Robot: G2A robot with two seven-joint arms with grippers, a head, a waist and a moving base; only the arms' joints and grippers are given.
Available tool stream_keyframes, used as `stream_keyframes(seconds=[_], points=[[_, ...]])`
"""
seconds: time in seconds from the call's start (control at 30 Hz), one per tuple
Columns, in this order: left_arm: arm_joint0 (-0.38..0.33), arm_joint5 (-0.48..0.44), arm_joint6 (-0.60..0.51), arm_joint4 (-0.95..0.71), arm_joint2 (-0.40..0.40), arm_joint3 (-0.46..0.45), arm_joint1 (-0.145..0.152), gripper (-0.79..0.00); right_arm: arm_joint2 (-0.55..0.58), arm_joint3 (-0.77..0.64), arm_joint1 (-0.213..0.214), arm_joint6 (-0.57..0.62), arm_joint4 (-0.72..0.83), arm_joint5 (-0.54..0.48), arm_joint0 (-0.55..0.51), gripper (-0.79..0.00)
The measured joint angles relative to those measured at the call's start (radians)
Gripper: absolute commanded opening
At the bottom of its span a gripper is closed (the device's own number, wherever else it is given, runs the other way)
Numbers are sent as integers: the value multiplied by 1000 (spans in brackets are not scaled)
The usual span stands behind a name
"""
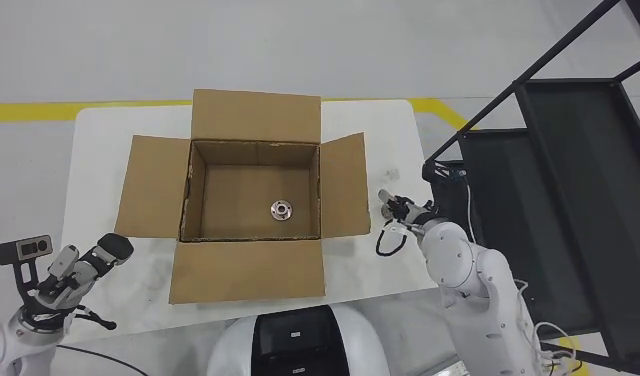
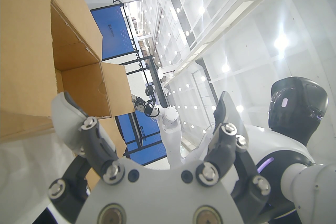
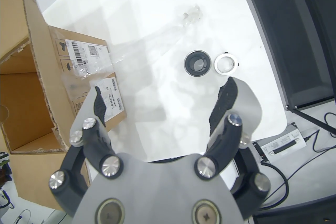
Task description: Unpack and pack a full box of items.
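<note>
The white worktop [image 1: 100,146] carries an open cardboard box [image 1: 255,111] at its middle, with four flaps spread. The left pincer [image 2: 143,97] hangs at the near left corner, fingers apart and empty. The right pincer [image 3: 164,86] hovers right of the box, also apart. Near it lie a clear plastic bag [image 3: 157,36], a black ring [image 3: 197,63] and a white ring [image 3: 226,64]. A small metal ring [image 1: 280,210] rests on the box floor.

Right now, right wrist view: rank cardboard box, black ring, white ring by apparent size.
1. cardboard box: largest by far, though also nearest the camera.
2-3. black ring and white ring: side by side, nearly alike; not ranking them.
</note>
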Motion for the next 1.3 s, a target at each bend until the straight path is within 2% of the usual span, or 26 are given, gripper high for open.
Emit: stream_keyframes(seconds=[0.17,0.5,0.57,0.63,0.7,0.83,0.87,1.03,1.07,1.3], points=[[0,0,0,0,0,0,0,0,15,63,-1,-25,1,44,29,0],[0,0,0,0,0,0,0,0,147,272,7,-22,29,84,91,0],[0,0,0,0,0,0,0,0,159,310,8,-22,32,86,101,-58],[0,0,0,0,0,0,0,0,172,355,9,-24,37,95,114,-154],[0,0,0,0,0,0,0,0,180,398,11,-30,34,101,126,-129],[0,0,0,0,0,0,0,0,181,460,13,-30,15,111,147,-185],[0,0,0,0,0,0,0,0,181,472,13,-28,13,113,151,-225],[0,0,0,0,0,0,0,0,158,527,14,-12,-2,98,172,-274],[0,0,0,0,0,0,0,0,152,532,14,-9,-4,98,175,-308],[0,0,0,0,0,0,0,0,127,576,12,6,-5,113,193,-326]])
